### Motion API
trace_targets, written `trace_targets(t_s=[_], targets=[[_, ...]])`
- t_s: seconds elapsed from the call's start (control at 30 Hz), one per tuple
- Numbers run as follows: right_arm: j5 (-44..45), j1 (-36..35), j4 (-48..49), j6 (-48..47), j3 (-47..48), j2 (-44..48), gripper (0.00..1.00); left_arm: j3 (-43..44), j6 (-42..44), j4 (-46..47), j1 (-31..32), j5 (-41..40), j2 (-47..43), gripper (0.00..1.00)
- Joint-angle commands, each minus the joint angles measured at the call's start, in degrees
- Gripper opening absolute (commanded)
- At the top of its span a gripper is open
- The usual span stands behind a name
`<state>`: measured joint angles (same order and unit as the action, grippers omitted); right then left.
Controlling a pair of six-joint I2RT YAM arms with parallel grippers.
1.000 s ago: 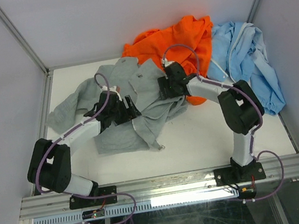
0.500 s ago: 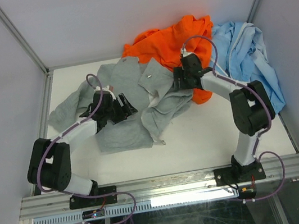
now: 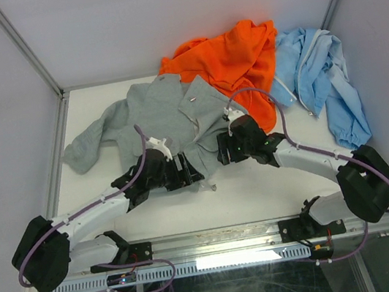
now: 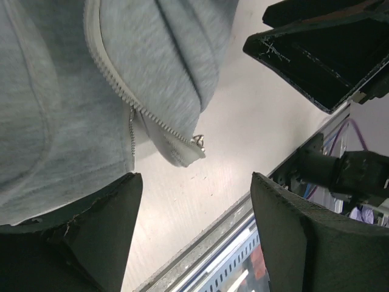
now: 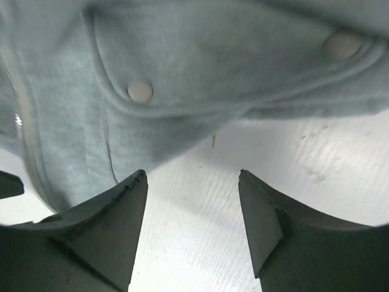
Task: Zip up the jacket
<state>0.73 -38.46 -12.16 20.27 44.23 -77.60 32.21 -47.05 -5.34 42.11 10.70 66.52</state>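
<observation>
I have both claws low over the near hem of the jacket (image 3: 167,113), which lies spread on the worktop (image 3: 260,187) just beyond their fingertips and runs away from them toward the back wall.

The left claw (image 3: 190,172) is released: on its wrist camera the two fingers (image 4: 91,237) stand wide apart with only bare worktop (image 4: 243,140) between them. Ahead of that claw (image 4: 194,231) and a little to its left the grey fleece (image 4: 61,91) fills the view. The pale zipper (image 4: 115,85) runs down its edge and ends in a folded corner carrying a small metal piece (image 4: 197,142), just ahead of the gap and apart from either finger. Nothing is gripped. The other arm's dark fingers (image 4: 322,55) show ahead on the right.

The right claw (image 3: 224,153) is released too. Its fingers (image 5: 91,237) are parted over white worktop (image 5: 206,213), and the jacket's hem (image 5: 213,73) lies just ahead of the claw (image 5: 191,225), reaching down past the left finger's tip. Two round snaps (image 5: 140,91) sit on the fabric there. I cannot tell whether that finger touches the cloth.

From above, the two claws face each other across the hem, near but apart. Well beyond the right claw sit an orange garment (image 3: 228,52) and, further to its right, a light blue jacket (image 3: 316,75).
</observation>
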Motion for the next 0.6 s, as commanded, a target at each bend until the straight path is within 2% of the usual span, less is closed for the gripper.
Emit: trace_targets(t_s=[0.0,0.17,0.37,0.57], targets=[[-2.5,-2.9,9.9,4.1,-4.4,2.6,0.64,-1.4,-6.6,11.4,3.2,-0.8,3.9,0.71],[-3.1,-4.4,15.6,5.8,-7.9,2.3,0.63,-2.0,-8.9,19.5,3.9,-0.9,9.5,0.61],[-5.8,-6.5,19.8,6.0,-10.8,1.8,0.62,-2.2,-8.4,22.8,2.7,-3.2,13.3,0.47],[-7.3,-10.8,25.3,7.1,-12.8,-0.3,0.64,-3.3,-9.2,27.1,0.8,0.4,14.2,0.47]])
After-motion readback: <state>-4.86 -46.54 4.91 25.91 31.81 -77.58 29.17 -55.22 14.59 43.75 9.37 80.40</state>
